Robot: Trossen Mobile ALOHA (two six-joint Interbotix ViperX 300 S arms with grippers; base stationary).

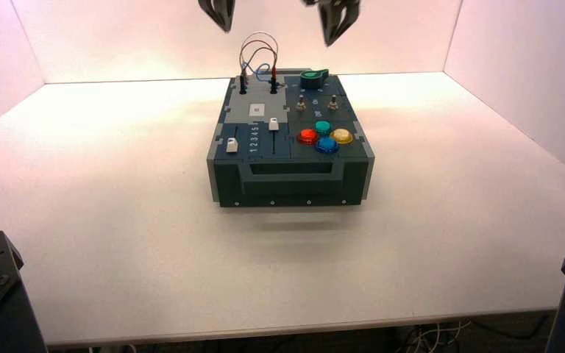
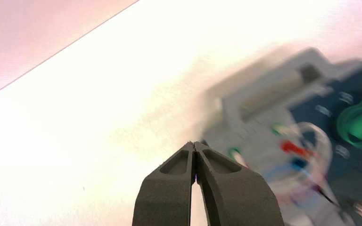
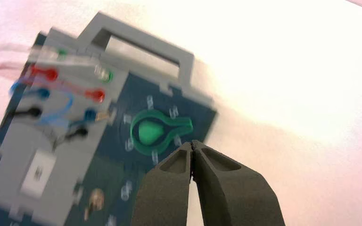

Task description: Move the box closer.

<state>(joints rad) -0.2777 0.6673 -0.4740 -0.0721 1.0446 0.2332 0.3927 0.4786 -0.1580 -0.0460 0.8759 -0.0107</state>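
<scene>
Box (image 1: pixel 291 180): mid-table (image 1: pixel 191 257), handle side facing the robot | left gripper (image 1: pixel 226 28): above far-left corner, jaws together | right gripper (image 1: pixel 330 43): above far-right corner, jaws together | advice: lower both beyond the far edge, clear of wires (image 1: pixel 259 55) and green knob (image 1: pixel 313 79), then draw evenly, 2 arms matched

The wires (image 2: pixel 306 165) look blurred (left wrist view).

We can read no lettering plainly on box (image 1: pixel 290 193); we see pale marks around green knob (image 3: pixel 151 133), beside white sliders (image 1: pixel 232 145) and near toggle switches (image 1: pixel 301 104), white label (image 3: pixel 38 173) on grey panel (image 3: pixel 19 143), none legible to us
</scene>
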